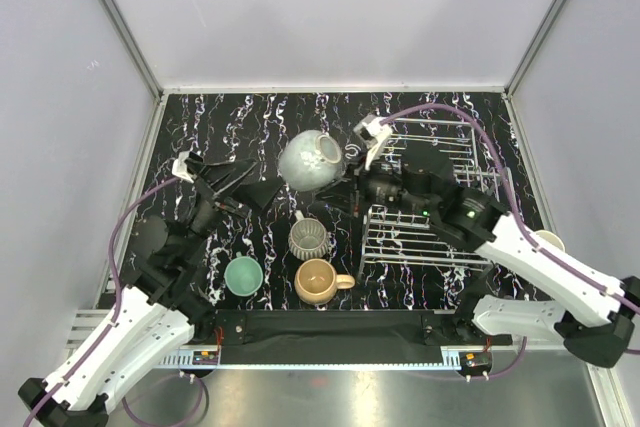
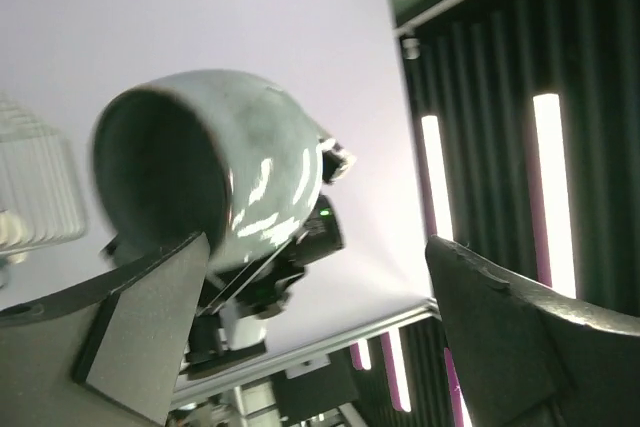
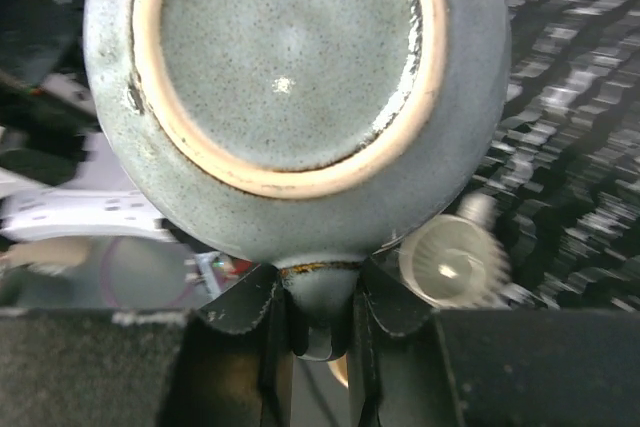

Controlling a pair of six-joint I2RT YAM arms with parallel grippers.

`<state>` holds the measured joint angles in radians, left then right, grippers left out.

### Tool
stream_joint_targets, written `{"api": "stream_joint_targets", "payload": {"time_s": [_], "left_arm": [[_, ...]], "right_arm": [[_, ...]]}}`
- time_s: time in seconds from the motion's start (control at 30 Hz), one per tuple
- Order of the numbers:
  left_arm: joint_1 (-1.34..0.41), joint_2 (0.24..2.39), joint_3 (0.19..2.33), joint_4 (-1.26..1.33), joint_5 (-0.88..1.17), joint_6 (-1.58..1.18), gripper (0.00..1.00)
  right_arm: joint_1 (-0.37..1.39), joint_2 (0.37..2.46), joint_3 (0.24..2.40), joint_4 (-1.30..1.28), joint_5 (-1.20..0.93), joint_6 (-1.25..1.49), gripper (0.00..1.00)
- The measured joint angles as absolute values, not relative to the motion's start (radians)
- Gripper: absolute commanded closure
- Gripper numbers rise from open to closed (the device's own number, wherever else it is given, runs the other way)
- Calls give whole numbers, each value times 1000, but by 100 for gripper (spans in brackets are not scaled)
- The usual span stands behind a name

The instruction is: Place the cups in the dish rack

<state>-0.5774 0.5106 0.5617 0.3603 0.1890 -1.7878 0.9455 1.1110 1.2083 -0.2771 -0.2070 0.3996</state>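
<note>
Grey-green cup (image 1: 312, 160): handle pinched in R end effector (image 3: 318, 312), aloft beside dish rack (image 1: 400, 242). L end effector (image 1: 238, 185): wide, empty. Ribbed cup (image 1: 309, 238), teal cup (image 1: 243, 275), tan cup (image 1: 318, 281): on counter (image 1: 200, 117).

cups (image 1: 309, 237) — 4 (fifth unclear) | dish rack (image 1: 410, 243) — 1 | arms (image 1: 540, 262) — 2

The top view is evenly, brightly lit from above. In both wrist views small glare spots are seen on the grey-green cup (image 2: 215, 162), and what lies behind it is blurred; in the left wrist view, strip lights (image 2: 555, 197) right of it are blown out.
</note>
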Motion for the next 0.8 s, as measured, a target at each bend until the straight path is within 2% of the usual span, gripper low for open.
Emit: {"api": "stream_joint_targets", "payload": {"time_s": [0.33,0.53,0.8], "left_arm": [[-579,529,657,148,245,-1570,1],[-579,611,702,139,305,-1481,3],[-579,743,743,149,405,-1394,7]], "right_arm": [[675,943,1324,-644,2,153,100],[660,931,1424,-723,39,47,100],[656,947,1439,-811,181,-69,100]]}}
